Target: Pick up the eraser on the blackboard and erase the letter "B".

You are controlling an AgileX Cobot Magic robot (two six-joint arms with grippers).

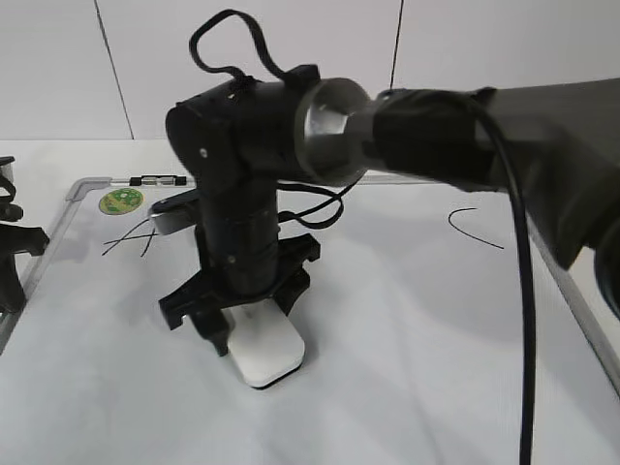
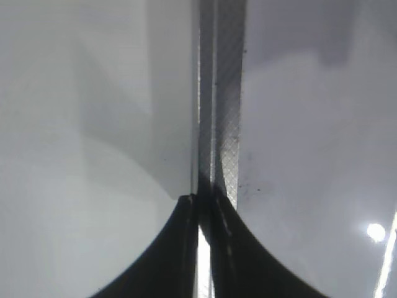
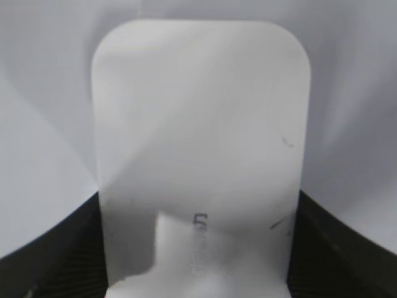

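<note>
The white eraser (image 1: 265, 353) lies flat on the blackboard (image 1: 417, 320), a white board with a silver frame. My right gripper (image 1: 244, 312) reaches across from the right and is shut on the eraser's sides. In the right wrist view the eraser (image 3: 198, 136) fills the middle between the two black jaws (image 3: 198, 267). The letter "B" is hidden behind the right arm. The slanted "A" (image 1: 131, 240) shows at the left and the curved "C" (image 1: 473, 227) at the right. My left gripper (image 2: 202, 214) is shut and empty over the board's metal frame (image 2: 227, 118).
A round green sticker (image 1: 121, 201) and a small black-and-clear clip (image 1: 161, 180) sit at the board's far left corner. The left arm (image 1: 12, 247) stands at the board's left edge. The right frame rail (image 1: 591, 325) runs along the right side.
</note>
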